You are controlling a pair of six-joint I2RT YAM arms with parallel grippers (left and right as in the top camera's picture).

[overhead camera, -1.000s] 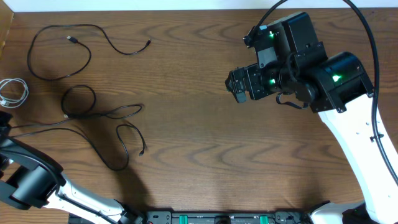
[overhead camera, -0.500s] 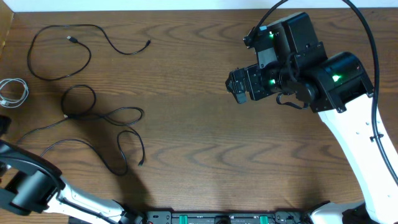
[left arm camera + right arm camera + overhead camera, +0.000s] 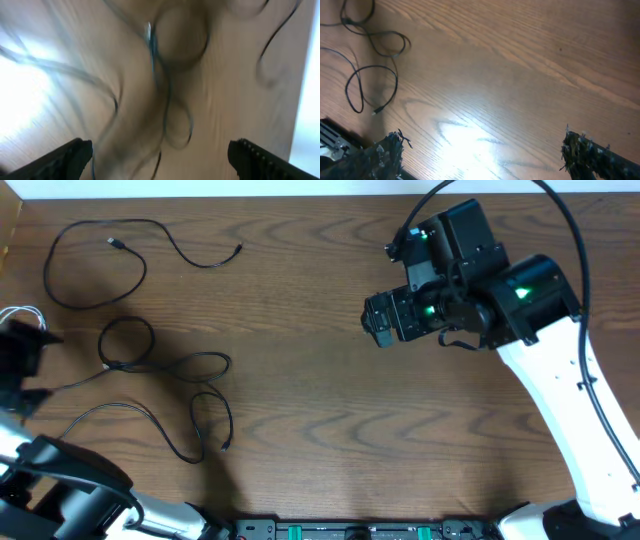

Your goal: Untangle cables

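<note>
Three cables lie on the left half of the counter (image 3: 300, 430). The upper black cable (image 3: 165, 235) is spread out on its own near the far edge, one wide loop with a tail running right. The white cable (image 3: 12, 313) shows only as a small pale coil at the left edge, partly hidden. The lower black cable (image 3: 160, 366) is the one still looped over itself. It has a small ring, then several curls, sprawling from the left edge rightward and toward the near side.

The left hand (image 3: 30, 365) hovers high above that cable's left end, jaws spread wide and holding nothing. Its own camera is badly blurred but shows the dark loops ahead of the parted fingers (image 3: 75, 155). The right hand (image 3: 385, 320) hovers well apart, with bare wood between it and the curls to its left, also wide open and empty. Its camera catches the curls (image 3: 370, 75) far off at the upper left.

By this layout the left hand looks the natural one to take the looped cable next.
</note>
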